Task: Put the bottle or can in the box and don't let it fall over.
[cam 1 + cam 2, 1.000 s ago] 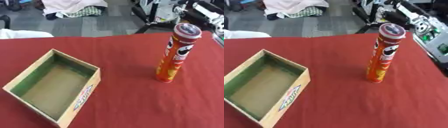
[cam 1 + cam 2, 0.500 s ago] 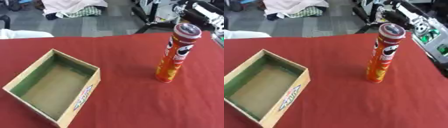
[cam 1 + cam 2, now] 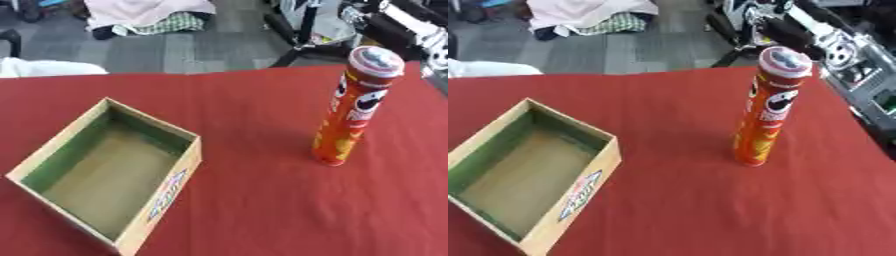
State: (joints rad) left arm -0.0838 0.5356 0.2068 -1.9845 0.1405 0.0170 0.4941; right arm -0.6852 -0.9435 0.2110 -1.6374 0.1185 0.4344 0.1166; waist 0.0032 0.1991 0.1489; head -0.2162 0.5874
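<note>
A tall orange crisp can [image 3: 353, 113] with a red lid is standing upright on the right part of the red tabletop [image 3: 254, 200]. An open cardboard box [image 3: 108, 173] with green inner walls is sitting well apart from it on the left, its inside holding nothing. Whether the right robot hand's fingers are apart or together cannot be told from either eye view.

The task looks to be at its very start: the can is not yet grasped, and the reach toward it is the step in hand. The next move is likely calling for a hand, probably the right one since the can is standing on that side, to close round the can's middle, lift it straight, carry it leftward over the box wall and set it down on its base. Being tall and narrow, the can could tip if caught high or nudged.

Compared with a second ago, the right hand has moved a little; can and box are standing where they were.
</note>
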